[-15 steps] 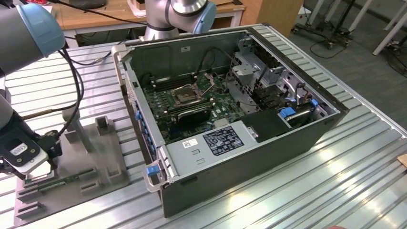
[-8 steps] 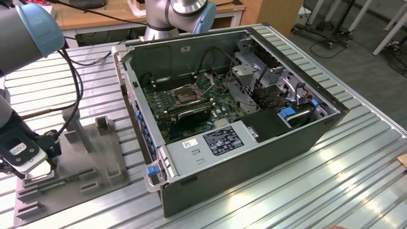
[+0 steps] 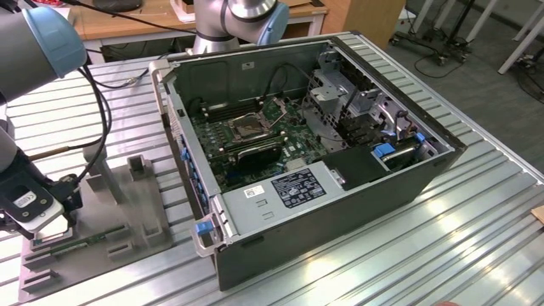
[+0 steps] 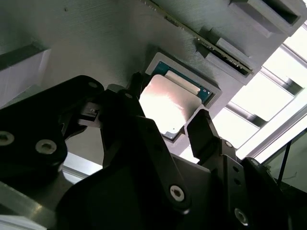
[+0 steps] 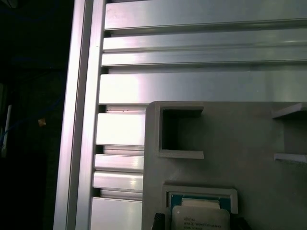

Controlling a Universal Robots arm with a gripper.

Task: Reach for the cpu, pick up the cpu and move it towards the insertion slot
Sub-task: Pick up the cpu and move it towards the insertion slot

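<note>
1. Down at the exterior view's left, the arm (image 3: 34, 44) bends over from its pale blue joint cap, with its wrist pointing down at a grey tray (image 3: 127, 210).
2. In the second wrist view the gripper (image 4: 169, 109) stands over the chip (image 4: 165, 108). Its black fingers (image 4: 201, 132) are spread, one on each side of the chip's edges, and nothing is pinched between them.
3. In both wrist views the chip lies flat in a shallow square pocket of the tray. It is a thin square with a pale, shiny metal face and a green rim showing around it.
4. The tray is matt grey plastic with raised blocks and square recesses. A long narrow green memory stick (image 3: 81, 244) lies in one of its grooves.
5. The socket (image 3: 249, 129) is well apart from the chip, inside the open computer case (image 3: 357, 204). It has a shiny metal frame with a dark centre and sits on a green circuit board.
6. Tray and case both rest on a table (image 3: 425, 255) of ribbed, bright aluminium rails.
</note>
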